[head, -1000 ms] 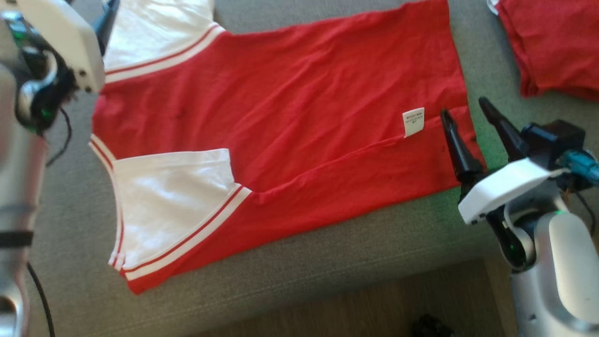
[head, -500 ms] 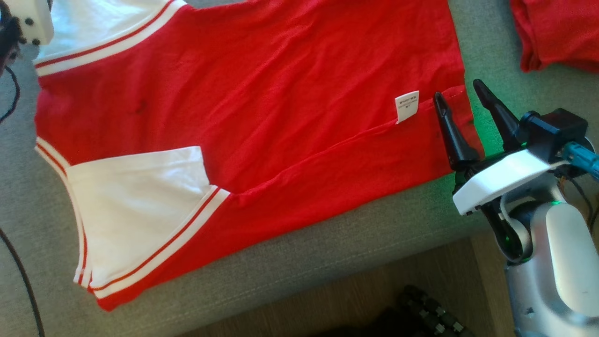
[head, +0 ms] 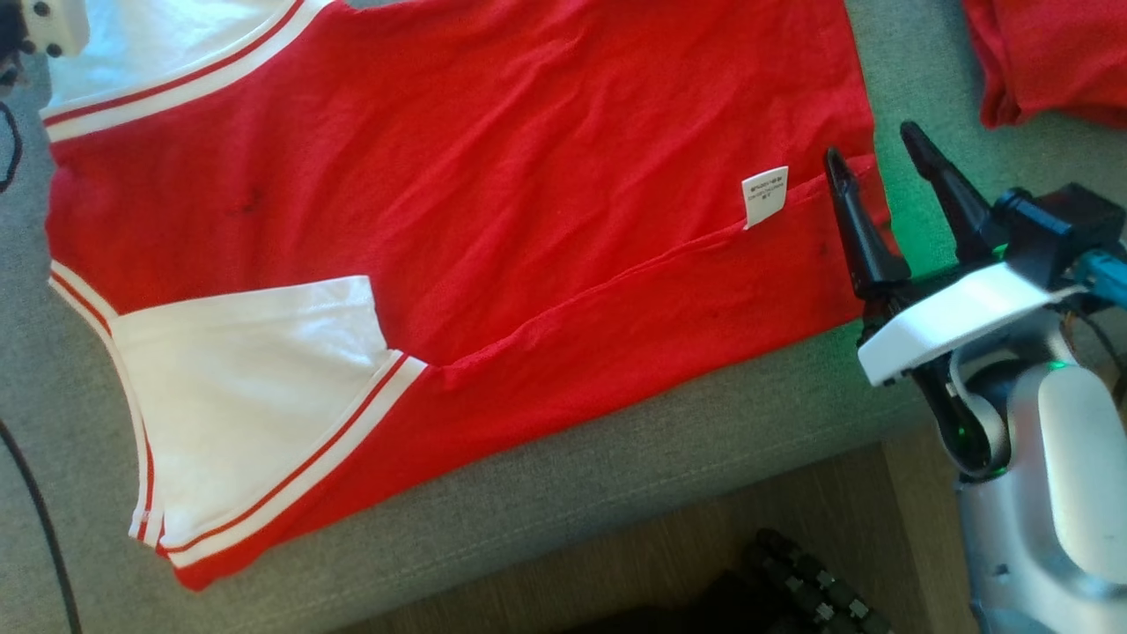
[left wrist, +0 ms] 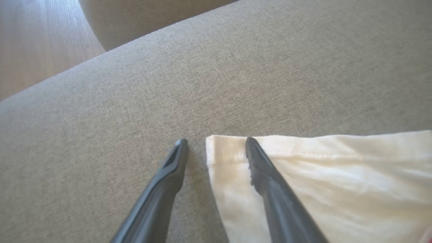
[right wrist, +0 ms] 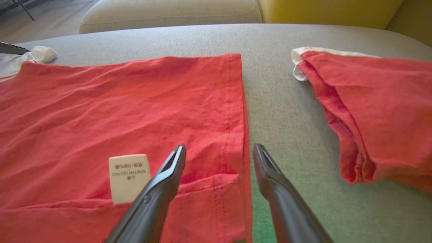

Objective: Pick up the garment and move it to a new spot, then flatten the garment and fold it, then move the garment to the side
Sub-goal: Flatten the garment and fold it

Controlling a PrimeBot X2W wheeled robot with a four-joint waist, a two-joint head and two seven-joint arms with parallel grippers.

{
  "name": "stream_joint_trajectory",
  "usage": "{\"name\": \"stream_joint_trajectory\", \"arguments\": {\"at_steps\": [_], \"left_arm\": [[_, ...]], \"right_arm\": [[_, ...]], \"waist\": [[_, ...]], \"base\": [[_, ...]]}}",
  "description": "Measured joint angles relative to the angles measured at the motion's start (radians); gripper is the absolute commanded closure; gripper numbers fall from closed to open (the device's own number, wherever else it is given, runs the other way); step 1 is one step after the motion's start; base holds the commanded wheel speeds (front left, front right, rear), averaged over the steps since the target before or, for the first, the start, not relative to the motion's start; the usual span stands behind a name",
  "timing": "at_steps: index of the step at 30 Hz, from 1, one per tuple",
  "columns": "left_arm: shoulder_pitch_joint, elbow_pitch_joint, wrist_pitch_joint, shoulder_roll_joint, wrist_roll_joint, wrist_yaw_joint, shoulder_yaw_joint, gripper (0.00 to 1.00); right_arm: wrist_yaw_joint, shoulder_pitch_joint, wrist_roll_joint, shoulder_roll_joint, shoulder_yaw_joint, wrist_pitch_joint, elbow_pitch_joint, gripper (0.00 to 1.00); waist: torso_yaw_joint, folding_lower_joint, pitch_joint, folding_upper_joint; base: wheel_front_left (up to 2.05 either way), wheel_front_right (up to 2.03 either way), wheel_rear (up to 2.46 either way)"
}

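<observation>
1. Two dark right fingers [head: 858, 229] stand wide apart and empty at the hem corner of the red garment [head: 493, 176], one over the cloth and one over the grey cushion [head: 616, 458].
2. The garment lies spread on the cushion with its near side folded over. A white sleeve [head: 255, 370] lies on top, and a white label [head: 764, 195] sits just beside the right fingers.
3. The left fingers [left wrist: 266, 175] are spread wide and hold nothing. They straddle the edge of the far sleeve [left wrist: 337, 175].
4. A second red garment [head: 1048, 53] lies apart to the right.
</observation>
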Motion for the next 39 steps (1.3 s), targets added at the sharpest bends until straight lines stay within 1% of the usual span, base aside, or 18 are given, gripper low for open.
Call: {"name": "stream_joint_trajectory", "arguments": {"at_steps": [1, 2, 9, 14, 17, 21, 25, 30, 31, 32, 34, 38, 39], "left_arm": [[-0.001, 0.000, 0.002, 0.002, -0.006, 0.000, -0.006, 0.95], [-0.003, 0.001, 0.009, 0.002, -0.014, 0.000, -0.013, 1.00], [-0.009, 0.001, 0.026, 0.020, -0.058, 0.000, -0.047, 1.00], [-0.010, -0.001, 0.021, 0.032, -0.067, 0.000, -0.072, 1.00], [-0.010, -0.006, 0.008, 0.037, -0.078, 0.000, -0.095, 1.00], [-0.015, -0.011, -0.006, 0.049, -0.095, 0.000, -0.119, 1.00], [-0.021, -0.021, -0.014, 0.051, -0.133, 0.000, -0.128, 1.00], [-0.038, -0.034, -0.014, 0.055, -0.144, 0.000, -0.158, 1.00], [-0.039, -0.035, -0.014, 0.055, -0.144, 0.000, -0.163, 1.00], [-0.039, -0.036, -0.015, 0.055, -0.146, 0.000, -0.169, 1.00], [-0.041, -0.036, -0.016, 0.056, -0.156, 0.000, -0.182, 1.00], [-0.051, -0.036, -0.021, 0.057, -0.165, 0.000, -0.196, 1.00], [-0.053, -0.036, -0.024, 0.058, -0.171, 0.000, -0.199, 1.00]], "right_arm": [[0.000, -0.005, 0.000, 0.000, 0.000, 0.000, -0.002, 0.00], [0.000, -0.009, 0.000, 0.000, 0.001, 0.000, -0.003, 0.00], [0.000, -0.051, 0.003, -0.002, 0.022, 0.021, 0.000, 0.00], [0.000, -0.169, 0.069, -0.001, 0.024, 0.076, 0.079, 0.00], [0.000, -0.273, 0.070, -0.001, 0.018, 0.114, 0.154, 0.00], [0.000, -0.413, 0.039, 0.000, 0.006, 0.137, 0.295, 0.00], [0.000, -0.515, 0.022, -0.001, 0.004, 0.137, 0.443, 0.00], [0.000, -0.613, 0.009, 0.000, 0.010, 0.132, 0.603, 0.00], [0.000, -0.629, 0.006, 0.000, 0.010, 0.123, 0.630, 0.02], [0.000, -0.644, 0.006, 0.000, 0.010, 0.116, 0.654, 0.06], [0.000, -0.670, 0.006, 0.000, 0.014, 0.106, 0.699, 0.21], [0.000, -0.702, 0.006, 0.000, 0.026, 0.091, 0.772, 0.63], [0.000, -0.708, 0.006, 0.000, 0.030, 0.089, 0.789, 0.77]], "waist": [[0.000, 0.0000, -0.001, 0.0000], [0.001, 0.0000, -0.002, 0.0000], [-0.004, 0.0000, -0.008, 0.0000], [-0.006, 0.0000, -0.014, 0.0000], [-0.001, 0.0000, -0.016, 0.0000], [0.003, 0.0001, -0.015, 0.0000], [0.009, 0.0000, -0.017, 0.0000], [0.023, 0.0000, -0.010, 0.0000], [0.027, 0.0000, -0.009, 0.0000], [0.030, 0.0000, -0.007, 0.0000], [0.036, 0.0000, -0.004, 0.0000], [0.043, 0.0000, 0.000, 0.0000], [0.043, 0.0000, 0.000, 0.0000]], "base": [[0.00, 0.00, 0.00], [0.00, 0.00, 0.00], [0.00, 0.00, 0.00], [0.00, 0.00, 0.00], [0.00, 0.00, 0.00], [0.00, 0.00, 0.00], [0.00, 0.00, 0.00], [0.00, 0.00, 0.00], [0.00, 0.00, 0.00], [0.00, 0.00, 0.00], [0.00, 0.00, 0.00], [0.00, 0.00, 0.00], [0.00, 0.00, 0.00]]}}
